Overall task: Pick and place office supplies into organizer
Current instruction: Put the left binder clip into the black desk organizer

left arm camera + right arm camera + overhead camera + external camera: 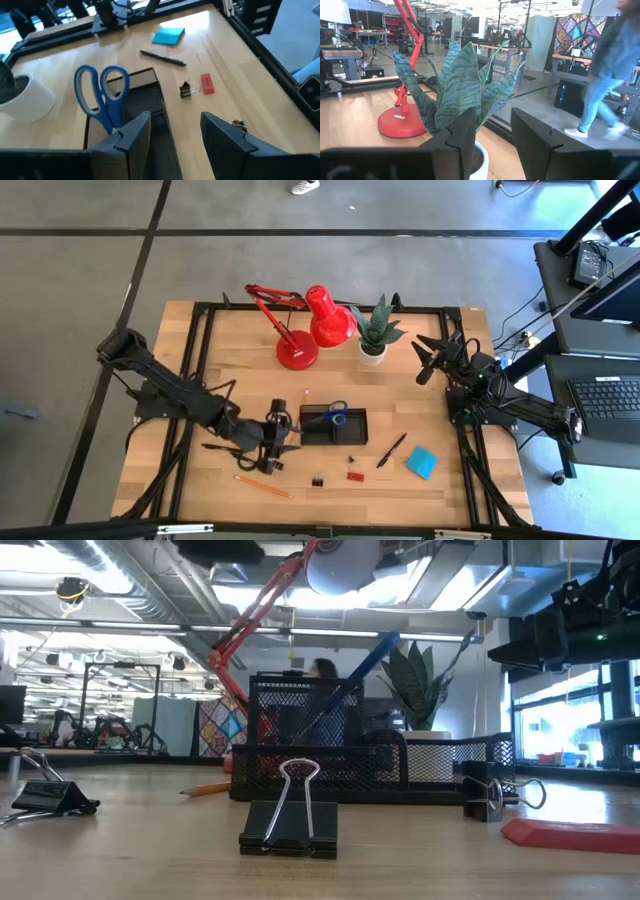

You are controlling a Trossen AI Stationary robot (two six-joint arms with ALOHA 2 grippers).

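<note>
The black mesh organizer lies mid-table. Blue-handled scissors stand in its left part, handles up. My left gripper hovers open and empty at the organizer's left end. To the organizer's right and front, a black pen, a blue note pad, a red eraser and a small black clip lie flat on the table. An orange pencil lies near the front edge. My right gripper waits open beside the plant.
A red desk lamp and the potted plant stand at the far side. Another black clip lies in front of the organizer, and one more to its left. A black frame rims the table. A person walks in the room beyond.
</note>
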